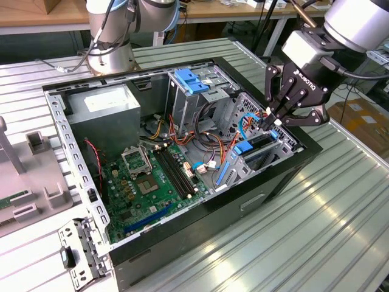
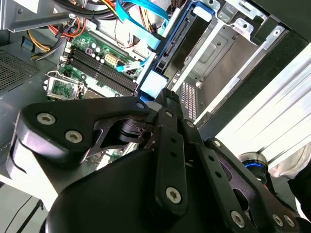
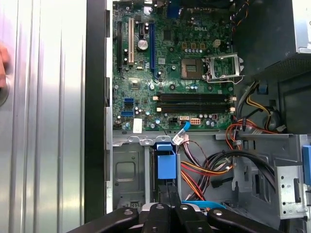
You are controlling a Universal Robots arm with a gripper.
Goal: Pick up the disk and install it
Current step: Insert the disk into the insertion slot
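The disk (image 1: pixel 260 145) stands on edge in the drive bay at the front corner of the open computer case (image 1: pixel 200 213), on the exterior view's right. Its blue carrier rails and blue end tab (image 3: pixel 165 167) show between grey metal bay walls. In the second wrist view the disk (image 2: pixel 182 41) runs away from my fingers into the bay. My black gripper (image 1: pixel 276 123) hangs just above the case rim, its fingers drawn together on the disk's upper end. Both wrist views show the gripper (image 2: pixel 167 97) (image 3: pixel 167 206) right at that blue tab.
Inside the case lie the green motherboard (image 1: pixel 152 182), a grey power-supply box (image 1: pixel 103 115), a metal drive cage with a light-blue latch (image 1: pixel 193 82) and bundles of coloured cables (image 3: pixel 209 170). A second arm's base (image 1: pixel 109 52) stands behind the case. Grey fixtures (image 1: pixel 30 176) sit on the exterior view's left.
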